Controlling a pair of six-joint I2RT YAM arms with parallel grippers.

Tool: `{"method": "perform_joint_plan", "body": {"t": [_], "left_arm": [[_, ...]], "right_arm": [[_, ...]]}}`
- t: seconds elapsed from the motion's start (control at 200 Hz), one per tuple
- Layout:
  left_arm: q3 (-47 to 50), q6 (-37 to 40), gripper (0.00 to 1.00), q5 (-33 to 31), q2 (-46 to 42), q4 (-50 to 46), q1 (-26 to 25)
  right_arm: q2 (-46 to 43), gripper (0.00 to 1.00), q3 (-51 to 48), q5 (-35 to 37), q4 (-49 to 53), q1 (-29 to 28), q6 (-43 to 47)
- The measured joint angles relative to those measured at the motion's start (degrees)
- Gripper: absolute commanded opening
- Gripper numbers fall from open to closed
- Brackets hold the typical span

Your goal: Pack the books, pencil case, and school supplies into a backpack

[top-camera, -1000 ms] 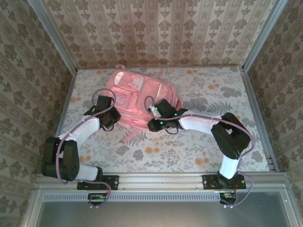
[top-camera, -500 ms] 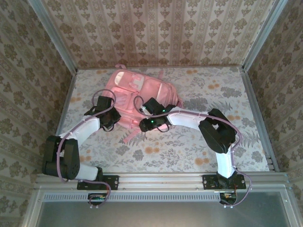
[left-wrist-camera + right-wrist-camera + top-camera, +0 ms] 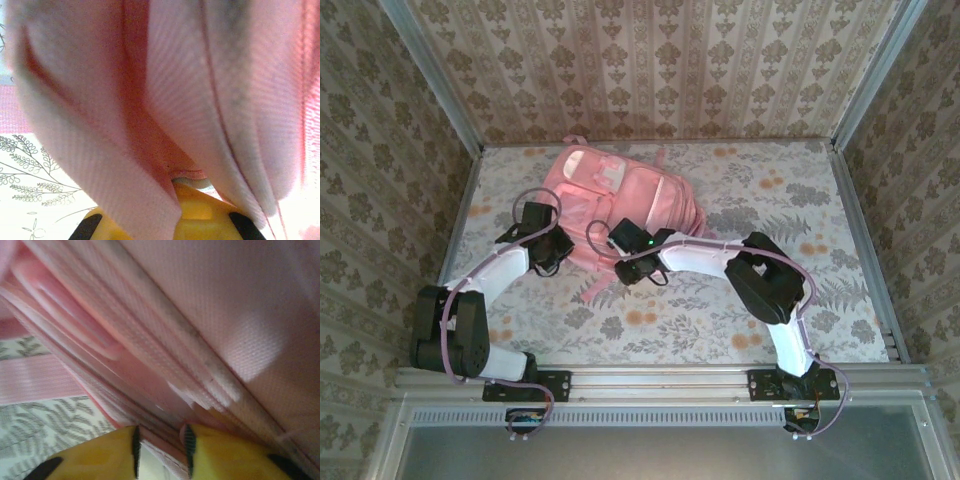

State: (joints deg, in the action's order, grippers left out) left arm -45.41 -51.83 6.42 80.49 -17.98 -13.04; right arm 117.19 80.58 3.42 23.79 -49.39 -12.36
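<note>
When comparing with the view one second earlier, note the right pincer (image 3: 628,268) shifted leftward along the near edge of the backpack (image 3: 620,195), elbow opened wider. Locate the backpack flat on the bench (image 3: 750,300), left of centre. Read the right pincer as narrow, pink fabric between its parted jaws, not yet nipped. Treat the left pincer (image 3: 550,260), at the near-left corner under draped fabric, as gripping it.

Loads of bare table (image 3: 790,200) right of the backpack (image 3: 620,195), easy pass there. Behind it the back wall (image 3: 650,70) sits close. Its near edge is crowded: left gripper (image 3: 550,262) and right gripper (image 3: 633,271) both against the fabric.
</note>
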Motion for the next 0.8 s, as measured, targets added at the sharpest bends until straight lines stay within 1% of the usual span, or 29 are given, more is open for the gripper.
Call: {"method": "perform_joint_plan", "body": {"t": [0.03,0.11,0.2,0.24,0.32,0.415,0.48,0.51,0.545,0.62,0.72,0.8], "left_arm": [[0.0,0.0,0.00,0.0,0.0,0.0,0.0],[0.0,-0.2,0.00,0.3,-0.3,0.0,0.0],[0.0,-0.4,0.00,0.9,-0.7,0.0,0.0],[0.0,-0.5,0.00,1.2,-0.9,0.0,0.0],[0.0,-0.7,0.00,1.3,-1.5,0.0,0.5],[0.0,-0.9,0.00,1.3,-1.9,0.0,1.2],[0.0,-1.0,0.00,1.3,-2.2,0.0,1.5],[0.0,-1.1,0.00,1.4,-2.3,0.0,1.5],[0.0,-1.1,0.00,1.5,-2.3,0.1,1.5],[0.0,-1.1,0.00,2.3,-2.2,0.3,1.5],[-0.1,-1.0,0.00,2.6,-2.2,0.3,1.5],[-0.1,-0.8,0.00,2.6,-2.2,0.2,1.5]], "right_arm": [[0.0,0.00,-0.1,0.7,0.2,-0.1,0.2],[-0.9,0.00,-1.6,1.1,-1.1,-0.2,0.4],[-6.6,0.00,-7.1,1.1,-5.0,-0.2,0.1],[-11.0,0.00,-10.3,1.2,-6.6,0.0,-0.1],[-22.7,0.00,-19.2,3.0,-11.4,0.7,-1.5],[-37.7,0.00,-31.5,5.9,-21.2,2.2,-4.1],[-43.1,0.00,-37.0,6.7,-25.4,3.5,-5.7],[-43.7,0.02,-38.2,6.4,-26.2,4.2,-6.1],[-43.1,0.10,-38.4,5.9,-26.3,4.7,-6.1],[-38.6,0.21,-37.7,3.4,-26.0,5.4,-5.4],[-31.8,0.26,-34.2,0.1,-23.5,4.9,-1.3],[-27.5,0.25,-30.7,-1.8,-22.0,4.3,4.0]]}}
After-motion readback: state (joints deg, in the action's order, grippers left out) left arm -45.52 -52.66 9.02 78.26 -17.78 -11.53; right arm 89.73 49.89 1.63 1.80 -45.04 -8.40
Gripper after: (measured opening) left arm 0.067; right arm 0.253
